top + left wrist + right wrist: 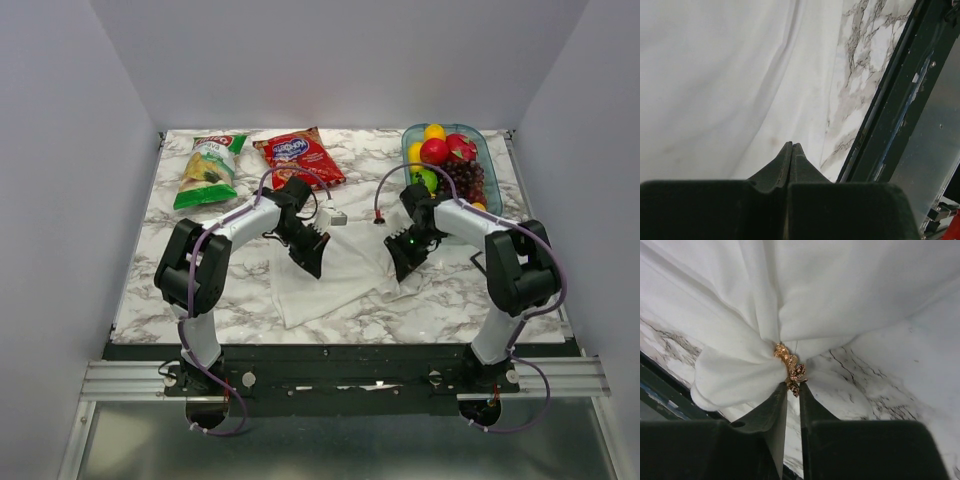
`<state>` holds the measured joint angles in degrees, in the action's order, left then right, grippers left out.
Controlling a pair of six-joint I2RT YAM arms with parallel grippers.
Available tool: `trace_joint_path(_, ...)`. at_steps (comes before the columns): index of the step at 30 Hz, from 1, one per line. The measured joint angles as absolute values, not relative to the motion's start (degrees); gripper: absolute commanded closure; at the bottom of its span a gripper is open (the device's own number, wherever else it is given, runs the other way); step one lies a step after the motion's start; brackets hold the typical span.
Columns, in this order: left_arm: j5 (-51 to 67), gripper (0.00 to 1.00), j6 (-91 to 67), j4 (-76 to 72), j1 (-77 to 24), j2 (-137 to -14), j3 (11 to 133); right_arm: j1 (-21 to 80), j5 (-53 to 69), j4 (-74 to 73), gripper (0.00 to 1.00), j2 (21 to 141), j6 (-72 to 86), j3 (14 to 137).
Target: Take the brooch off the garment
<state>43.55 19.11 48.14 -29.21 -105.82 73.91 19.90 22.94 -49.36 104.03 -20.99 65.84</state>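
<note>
Gold brooch [789,365] pinched in my right gripper [792,390] | left gripper [791,146] closed | risk: bunched garment [850,290] drags along, tears.

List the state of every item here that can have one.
Gold brooch with dark red stones: pinned in the cloth, lower end gripped.
White fabric garment: crumpled, gathered into folds at the brooch.
Left gripper: jaws shut, nothing visible between them.
Right gripper: jaws closed on the brooch.
Clear blue plastic tub: filled with fruit.
</note>
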Motion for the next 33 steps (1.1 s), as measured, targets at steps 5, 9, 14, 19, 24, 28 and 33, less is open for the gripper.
trace_joint_path(5, 44.66, 0.94, 18.92, 47.75, -29.21, -105.73, 75.70, 19.94, 22.35, -49.34, 0.87, 98.32, -22.65, 65.80)
trace_joint_path(9, 46.37, 0.92, 18.50, 46.63, -29.21, -105.65, 77.30, 19.94, 23.88, -49.50, 0.88, 94.28, -24.49, 66.19)
trace_joint_path(14, 48.99, 0.83, 17.10, 43.20, -29.21, -104.88, 77.47, 20.23, 25.36, -50.09, 0.80, 94.24, -25.61, 68.71)
trace_joint_path(19, 50.30, 0.82, 14.74, 39.75, -29.21, -104.55, 77.41, 20.29, 24.99, -50.26, 0.58, 94.96, -24.03, 69.17)
trace_joint_path(24, 50.30, 0.82, 14.96, 39.57, -29.06, -102.56, 76.05, 19.86, 24.18, -50.24, 0.49, 99.07, -22.28, 67.40)
trace_joint_path(28, 50.02, 0.81, 15.68, 40.14, -28.69, -99.85, 73.52, 18.50, 23.75, -50.30, 0.48, 103.44, -21.69, 67.11)
trace_joint_path(33, 49.15, 0.81, 16.53, 41.28, -28.56, -98.83, 71.35, 16.97, 24.08, -51.57, 0.49, 106.52, -21.37, 68.16)
